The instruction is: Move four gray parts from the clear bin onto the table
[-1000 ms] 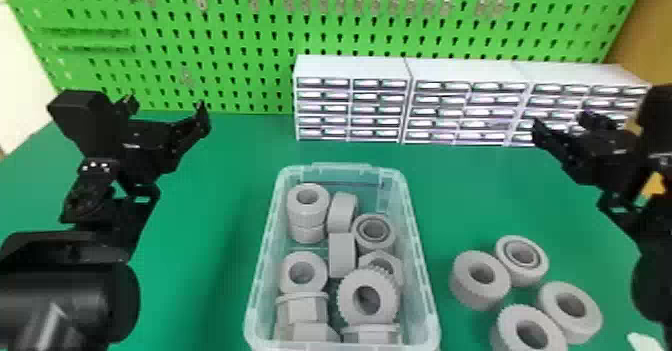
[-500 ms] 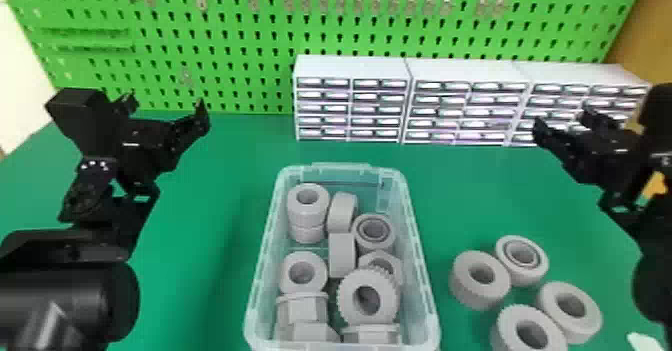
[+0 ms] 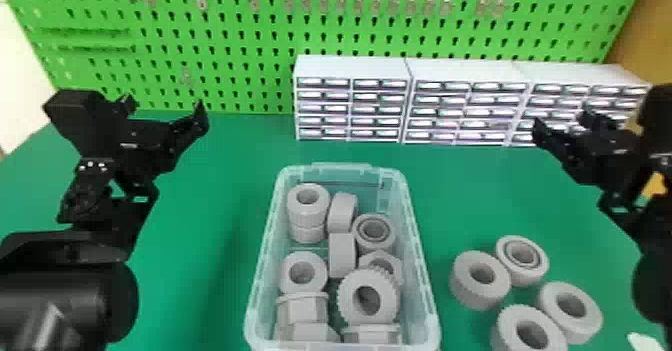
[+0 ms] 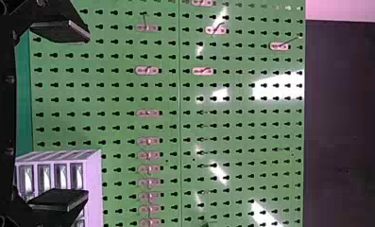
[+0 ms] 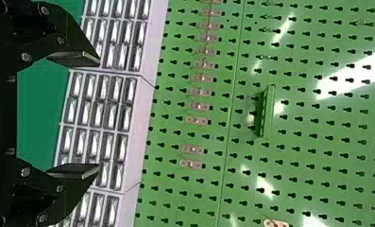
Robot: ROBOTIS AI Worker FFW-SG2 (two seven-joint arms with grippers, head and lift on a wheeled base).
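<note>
Since four gray parts (image 3: pixel 470 295) lie on the tabletop (image 3: pixel 480 195) to the right of the clear bin (image 3: pixel 342 167), the job looks complete: the count matches what the task asks for. They sit flat in a loose cluster, holes facing up, outside the bin's wall. A good many other gray parts (image 3: pixel 370 275) remain in the bin, some stacked or tilted on one another, and I judge that none of those needs to come out

Both arms are raised at the two sides, well apart, with the bin between them in the head view. The left pincer (image 3: pixel 165 106) is released and empty, its fingers spread and aimed at the green pegboard (image 3: pixel 230 35). The right pincer (image 3: pixel 562 117) is likewise parted and empty, pointing toward the drawer cabinets (image 3: pixel 352 67) and the pegboard. Neither touches a part, so no further grasp seems called for
</note>
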